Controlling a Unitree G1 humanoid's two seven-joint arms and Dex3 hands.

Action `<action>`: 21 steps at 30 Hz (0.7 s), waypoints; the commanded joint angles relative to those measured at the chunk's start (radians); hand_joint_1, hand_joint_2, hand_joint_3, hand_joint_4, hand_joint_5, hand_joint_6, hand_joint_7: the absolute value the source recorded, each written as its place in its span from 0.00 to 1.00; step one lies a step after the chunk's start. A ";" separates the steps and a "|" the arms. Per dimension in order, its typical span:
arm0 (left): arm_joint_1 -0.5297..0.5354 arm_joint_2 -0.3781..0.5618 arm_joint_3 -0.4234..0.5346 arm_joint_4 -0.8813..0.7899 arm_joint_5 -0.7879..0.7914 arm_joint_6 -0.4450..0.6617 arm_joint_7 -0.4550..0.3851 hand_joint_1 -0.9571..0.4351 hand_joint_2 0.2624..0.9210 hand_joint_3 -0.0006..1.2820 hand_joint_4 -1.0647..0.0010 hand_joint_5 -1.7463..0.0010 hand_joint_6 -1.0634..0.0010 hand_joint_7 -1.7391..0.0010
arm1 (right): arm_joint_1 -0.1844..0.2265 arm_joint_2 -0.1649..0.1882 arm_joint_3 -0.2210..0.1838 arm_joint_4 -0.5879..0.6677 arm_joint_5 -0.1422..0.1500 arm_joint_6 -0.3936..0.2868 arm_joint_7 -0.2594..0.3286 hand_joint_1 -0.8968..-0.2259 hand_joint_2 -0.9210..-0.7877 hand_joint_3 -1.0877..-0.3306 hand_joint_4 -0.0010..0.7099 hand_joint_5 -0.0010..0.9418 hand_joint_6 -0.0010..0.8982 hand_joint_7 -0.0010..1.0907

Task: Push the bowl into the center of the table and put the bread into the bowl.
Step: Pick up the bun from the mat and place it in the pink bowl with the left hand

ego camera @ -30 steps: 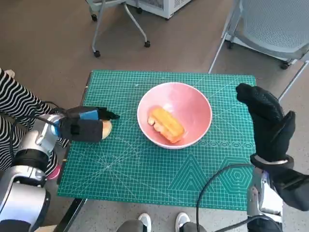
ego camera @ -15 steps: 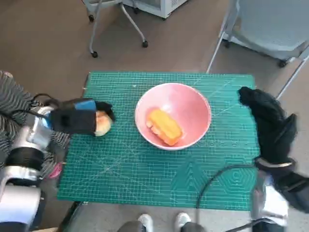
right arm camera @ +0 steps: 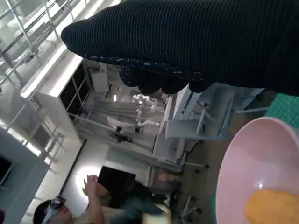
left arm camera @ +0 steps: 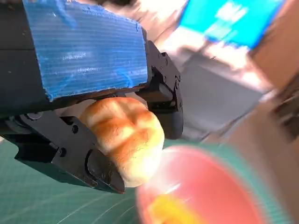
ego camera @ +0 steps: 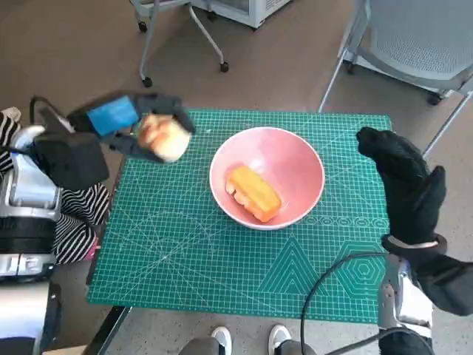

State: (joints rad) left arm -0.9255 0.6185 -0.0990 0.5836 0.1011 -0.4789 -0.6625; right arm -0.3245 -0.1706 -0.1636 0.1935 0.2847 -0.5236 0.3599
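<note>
A pink bowl stands near the middle of the green cutting mat, with an orange loaf of bread lying in it. My left hand grips a round golden bread roll in the air, above the mat's far left part and left of the bowl. The left wrist view shows the roll held between the black fingers, with the blurred bowl beyond. My right hand is raised over the mat's right edge, fingers apart, holding nothing. The right wrist view catches the bowl and the loaf.
A person's striped trouser legs show by the table's left edge. Office chairs stand on the brown floor beyond the table. Shoes show at the near edge. A black cable loops by my right arm. A person shows in the right wrist view.
My left hand has lifted the bread roll off the mat's left side and carried it up and toward the bowl. The right hand has stayed raised at the right.
</note>
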 commanded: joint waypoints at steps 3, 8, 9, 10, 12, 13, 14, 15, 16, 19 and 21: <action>-0.047 -0.091 -0.024 -0.114 0.035 0.009 0.069 0.69 0.97 0.04 0.28 0.32 0.35 0.42 | 0.003 0.009 0.012 0.006 -0.021 0.020 -0.015 0.32 0.00 0.47 0.29 0.00 0.08 0.54; -0.052 -0.169 -0.069 -0.181 0.091 0.022 0.118 0.69 0.96 0.05 0.30 0.37 0.36 0.36 | 0.005 0.012 0.017 0.003 -0.029 0.017 -0.017 0.33 0.00 0.47 0.29 0.00 0.08 0.55; -0.051 -0.180 -0.078 -0.187 0.103 0.023 0.125 0.69 0.96 0.04 0.29 0.38 0.36 0.35 | 0.005 0.013 0.018 0.003 -0.031 0.016 -0.017 0.33 0.00 0.47 0.29 0.00 0.08 0.55; -0.051 -0.197 -0.098 -0.187 0.125 0.023 0.134 0.69 0.97 0.04 0.29 0.39 0.35 0.35 | 0.007 0.013 0.019 0.001 -0.033 0.015 -0.018 0.33 0.00 0.47 0.29 0.00 0.08 0.55; -0.055 -0.224 -0.128 -0.174 0.159 0.020 0.147 0.69 0.98 0.03 0.29 0.39 0.36 0.34 | 0.010 0.013 0.020 -0.003 -0.037 0.015 -0.019 0.33 0.00 0.47 0.29 0.00 0.07 0.55; -0.058 -0.234 -0.139 -0.164 0.170 0.017 0.151 0.69 0.99 0.03 0.30 0.38 0.36 0.35 | 0.011 0.013 0.021 -0.004 -0.038 0.015 -0.020 0.33 0.00 0.47 0.29 0.00 0.07 0.56; -0.064 -0.247 -0.153 -0.143 0.183 0.010 0.155 0.69 0.99 0.02 0.30 0.37 0.37 0.35 | 0.012 0.013 0.021 -0.005 -0.039 0.016 -0.021 0.33 0.00 0.47 0.29 0.00 0.07 0.56; -0.068 -0.255 -0.162 -0.127 0.191 0.005 0.158 0.69 0.99 0.03 0.30 0.37 0.37 0.36 | 0.013 0.013 0.021 -0.006 -0.040 0.016 -0.022 0.33 0.00 0.47 0.29 0.00 0.07 0.56; -0.077 -0.270 -0.180 -0.094 0.209 -0.008 0.168 0.69 1.00 0.03 0.31 0.35 0.37 0.37 | 0.014 0.013 0.021 -0.007 -0.040 0.017 -0.022 0.33 0.00 0.47 0.29 0.00 0.07 0.56; -0.098 -0.303 -0.212 -0.022 0.243 -0.030 0.187 0.69 1.00 0.03 0.32 0.31 0.38 0.39 | 0.018 0.013 0.022 -0.015 -0.040 0.021 -0.026 0.33 0.00 0.47 0.29 0.00 0.07 0.57; -0.109 -0.322 -0.228 0.017 0.260 -0.034 0.197 0.69 1.00 0.04 0.33 0.31 0.39 0.39 | 0.021 0.013 0.022 -0.021 -0.041 0.024 -0.029 0.34 0.00 0.47 0.29 0.00 0.07 0.57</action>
State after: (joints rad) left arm -1.0021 0.3161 -0.3045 0.5467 0.3310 -0.4996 -0.4895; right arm -0.3318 -0.1549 -0.1449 0.1748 0.2658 -0.5179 0.3425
